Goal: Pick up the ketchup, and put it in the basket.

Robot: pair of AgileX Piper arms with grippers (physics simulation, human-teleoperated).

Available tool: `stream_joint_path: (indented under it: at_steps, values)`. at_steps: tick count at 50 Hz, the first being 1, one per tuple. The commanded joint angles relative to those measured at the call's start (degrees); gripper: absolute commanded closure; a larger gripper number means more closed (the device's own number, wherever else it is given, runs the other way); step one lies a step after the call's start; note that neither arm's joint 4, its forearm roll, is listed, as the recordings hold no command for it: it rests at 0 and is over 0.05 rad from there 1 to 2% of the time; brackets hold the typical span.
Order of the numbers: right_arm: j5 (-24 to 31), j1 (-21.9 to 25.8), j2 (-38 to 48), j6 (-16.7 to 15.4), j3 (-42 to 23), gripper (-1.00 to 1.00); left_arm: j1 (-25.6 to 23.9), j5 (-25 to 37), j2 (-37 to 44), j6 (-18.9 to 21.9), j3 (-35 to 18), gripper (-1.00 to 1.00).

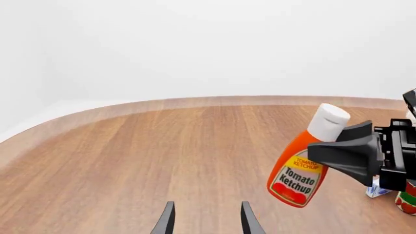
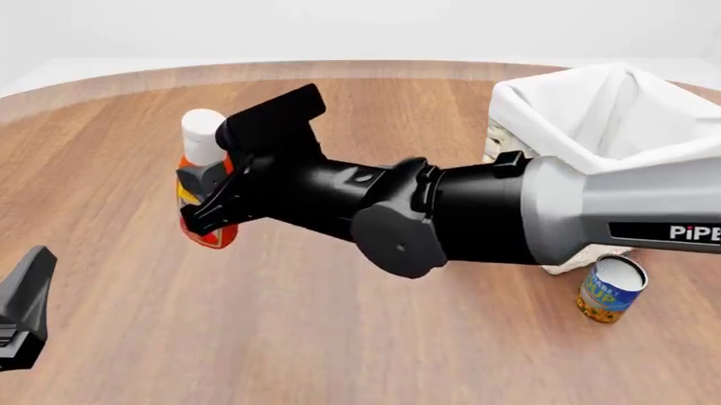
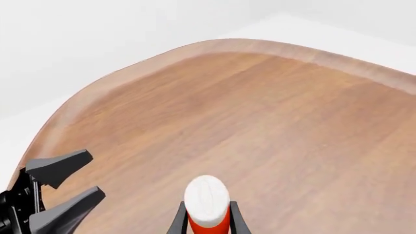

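Between the right gripper's (image 3: 208, 219) two closed-in fingers, the ketchup (image 2: 203, 181) is clamped, tilted above the table (image 2: 338, 337). Left gripper (image 1: 204, 219) hangs spread apart, holding nothing.

You have a wooden worktop (image 2: 338, 337) with brown grain filling most of the front view; its far edge curves across the upper part of the frame against a plain white background. A blue-and-orange can (image 2: 609, 289) stands upright at lower right of the front view, with a pale top face and yellow lettering too small to read. In the left wrist view, at the far right edge near the bottom, you see part of a small red-and-green can (image 1: 408, 200), cut off by the frame. Just beside it sits a small white-and-blue object (image 1: 376, 190), mostly hidden, so you cannot tell what it is.
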Motion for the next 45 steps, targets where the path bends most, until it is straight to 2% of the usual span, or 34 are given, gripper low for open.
stream_joint_path:
  at_steps: [1,45]
  values:
    - [0.20,-1.68,-1.84,0.61,-0.38,1.00,-0.01,0.00,0.00,-0.02,0.00,-1.00]
    - [-1.16,-6.84,-5.51,0.13,1.12,1.00,-0.01,0.00,0.00,0.01,0.00,-1.00]
